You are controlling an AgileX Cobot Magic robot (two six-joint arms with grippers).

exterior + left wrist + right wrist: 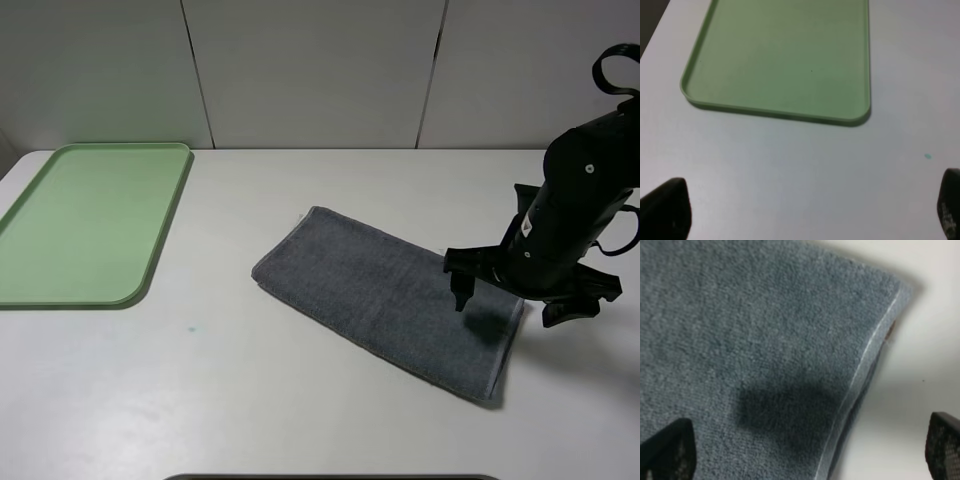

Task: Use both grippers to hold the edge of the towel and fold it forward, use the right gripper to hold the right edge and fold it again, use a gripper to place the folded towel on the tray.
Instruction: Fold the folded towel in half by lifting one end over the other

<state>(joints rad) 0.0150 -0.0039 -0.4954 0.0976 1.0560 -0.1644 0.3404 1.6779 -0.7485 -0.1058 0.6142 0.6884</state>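
Exterior high view, pale green rectangular plastic tray at far left of white table, left gripper out of frame, jaws wide over bare tabletop near tray, folded grey terry towel lying diagonally right of centre, well apart from tray, right gripper jaws wide, straddling towel's right edge.

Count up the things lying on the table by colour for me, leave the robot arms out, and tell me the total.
Green: 1, the green rectangular plastic tray
Grey: 1, the grey folded cloth towel
Total: 2
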